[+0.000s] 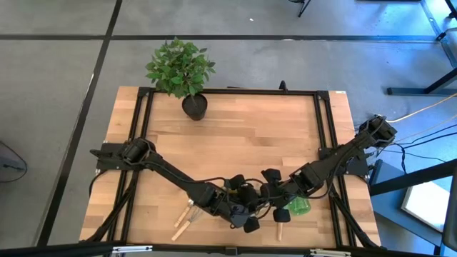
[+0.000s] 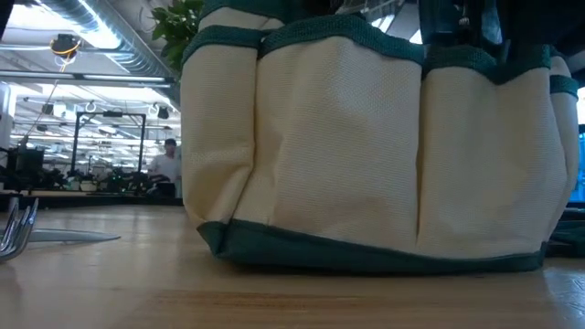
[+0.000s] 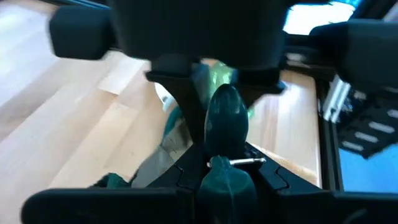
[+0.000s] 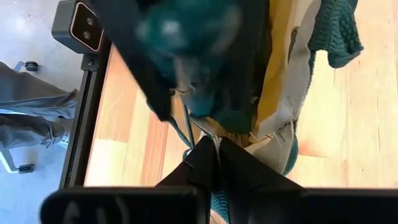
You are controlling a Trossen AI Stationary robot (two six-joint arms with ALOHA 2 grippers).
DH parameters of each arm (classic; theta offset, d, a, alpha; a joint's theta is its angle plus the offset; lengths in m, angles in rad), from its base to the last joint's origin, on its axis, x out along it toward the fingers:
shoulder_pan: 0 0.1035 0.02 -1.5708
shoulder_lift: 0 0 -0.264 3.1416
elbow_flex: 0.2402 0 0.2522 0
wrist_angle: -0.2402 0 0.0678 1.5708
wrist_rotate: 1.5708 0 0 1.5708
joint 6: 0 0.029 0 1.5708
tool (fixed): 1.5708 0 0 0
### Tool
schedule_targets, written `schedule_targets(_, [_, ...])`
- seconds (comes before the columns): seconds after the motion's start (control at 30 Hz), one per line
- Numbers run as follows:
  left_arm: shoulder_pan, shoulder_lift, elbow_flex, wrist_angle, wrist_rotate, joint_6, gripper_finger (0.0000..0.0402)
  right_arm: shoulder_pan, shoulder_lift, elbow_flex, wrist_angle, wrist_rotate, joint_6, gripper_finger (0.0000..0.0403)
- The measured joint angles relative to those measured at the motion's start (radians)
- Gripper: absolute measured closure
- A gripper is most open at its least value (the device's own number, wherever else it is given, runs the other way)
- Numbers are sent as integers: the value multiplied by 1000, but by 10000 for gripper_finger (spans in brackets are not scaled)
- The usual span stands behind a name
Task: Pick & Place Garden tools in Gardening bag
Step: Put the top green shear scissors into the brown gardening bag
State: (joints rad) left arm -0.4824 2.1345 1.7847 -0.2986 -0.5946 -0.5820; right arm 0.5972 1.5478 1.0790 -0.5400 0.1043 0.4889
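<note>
Gardening bag [image 2: 366,146] between both tools

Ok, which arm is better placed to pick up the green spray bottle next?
Right, probably. The spray bottle lies beside the right arm, on its side of the bag. The left hand is shut on a dark-handled tool; the right hand seems to pinch the bag's rim.

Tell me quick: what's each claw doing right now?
Left claw: shut on the dark green tool handle.
Right claw: shut, pinching the gardening bag at its rim.
</note>
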Motion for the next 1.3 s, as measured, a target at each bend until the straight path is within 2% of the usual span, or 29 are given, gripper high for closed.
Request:
schedule_targets(0.23, [3, 1, 0, -8, 142, 34, 340, 0, 0, 0, -3, 23, 0, 375])
schedule_targets(0.57, [25, 7, 0, 33, 108, 66, 340, 0, 0, 0, -3, 25, 0, 375])
schedule_targets(0.83, [43, 33, -2, 34, 139, 71, 340, 0, 0, 0, -3, 26, -3, 375])
schedule_targets(0.97, [37, 43, 0, 34, 112, 42, 340, 0, 0, 0, -6, 26, -3, 375])
schedule_targets(1.3, [-1, 39, 0, -21, -66, -87, 340, -1, 0, 0, -37, 27, -3, 375])
